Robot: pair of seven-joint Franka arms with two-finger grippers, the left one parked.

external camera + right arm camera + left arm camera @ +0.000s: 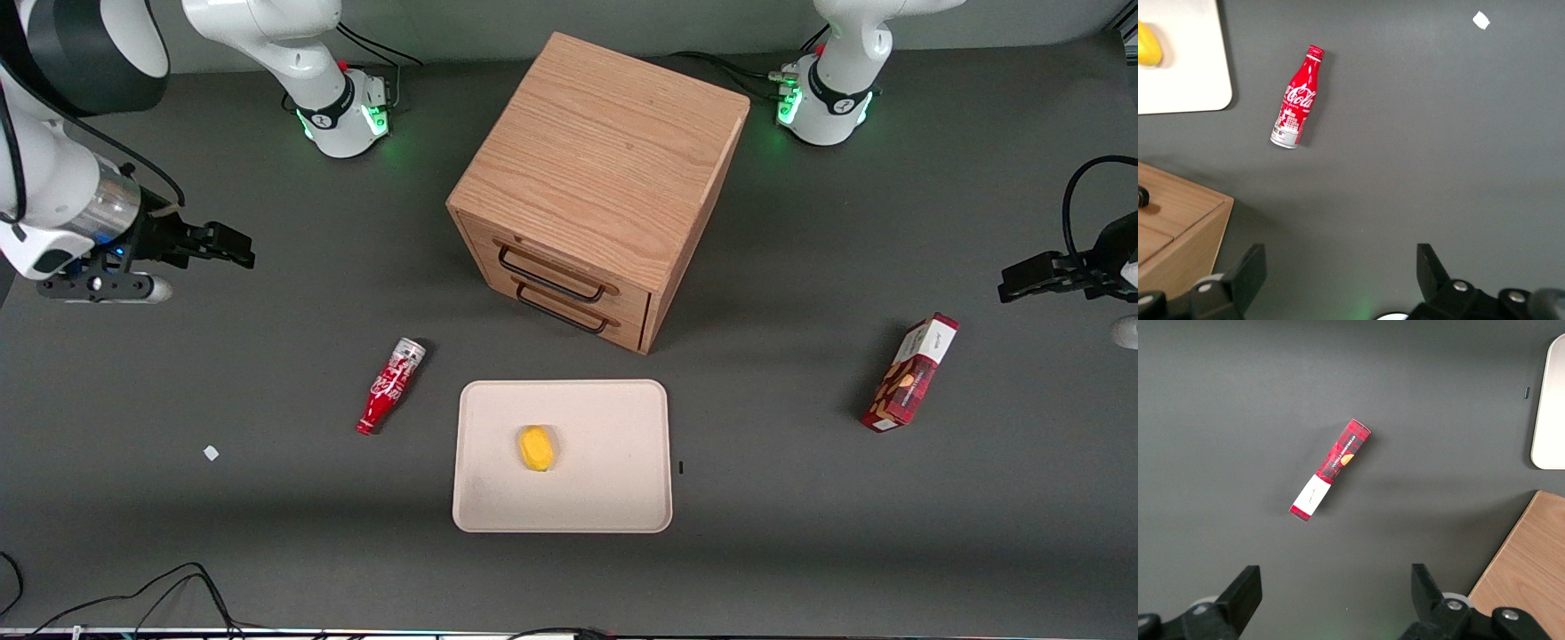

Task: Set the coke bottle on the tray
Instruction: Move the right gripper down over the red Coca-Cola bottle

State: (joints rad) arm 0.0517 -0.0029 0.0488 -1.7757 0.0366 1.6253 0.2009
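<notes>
The coke bottle lies flat on the dark worktop, just beside the tray on the working arm's side, apart from its rim. Its long axis runs slantwise: the red cap points toward the front camera and slightly toward the working arm's end, while the silver base points toward the wooden cabinet. The white script logo faces up. In the right wrist view the bottle shows the same lie, with bare worktop between it and the tray's rounded corner.

The tray sits flat, nearer the front camera than the cabinet, and carries a small yellow object near its middle. The cabinet's two drawers, each with a dark handle, face the tray.

The hand hangs above the worktop toward the working arm's end, well apart from the bottle, holding nothing. Its fingers stand spread wide.

A small white scrap lies on the worktop toward the working arm's end. A red snack box lies toward the parked arm's end.
</notes>
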